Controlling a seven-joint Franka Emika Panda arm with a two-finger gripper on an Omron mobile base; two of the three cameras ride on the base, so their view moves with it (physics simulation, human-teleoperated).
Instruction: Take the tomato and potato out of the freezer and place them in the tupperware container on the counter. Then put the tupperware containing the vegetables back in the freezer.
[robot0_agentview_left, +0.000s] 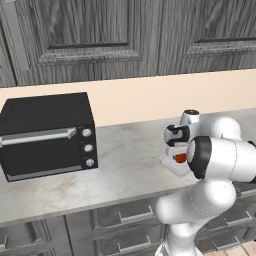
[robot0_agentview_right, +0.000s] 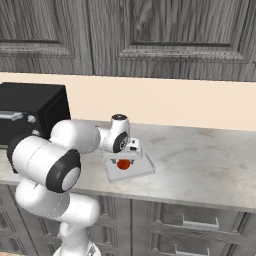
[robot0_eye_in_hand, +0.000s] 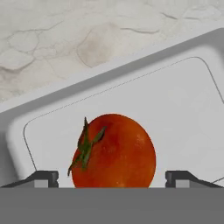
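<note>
We see the tomato (robot0_eye_in_hand: 114, 151) lying inside the container (robot0_eye_in_hand: 183, 113), which sits flat on the bench (robot0_agentview_left: 125, 160) to the right of the black toaster oven (robot0_agentview_left: 47, 135) and well apart from it. In the hand view the tomato rests on the container floor with its green stem turned to one side, and the two fingertips (robot0_eye_in_hand: 43, 178) stand on either side of it with clear gaps, touching nothing. So our hand (robot0_agentview_right: 131, 150) is spread wide and has hold of nothing; it hangs just above the container, pointing down at the tomato. From the right base view the tomato (robot0_agentview_right: 123, 163) shows as a red spot in the tray (robot0_agentview_right: 142, 170) below the hand. From the left base view it (robot0_agentview_left: 180, 158) is partly hidden behind the arm.
</note>
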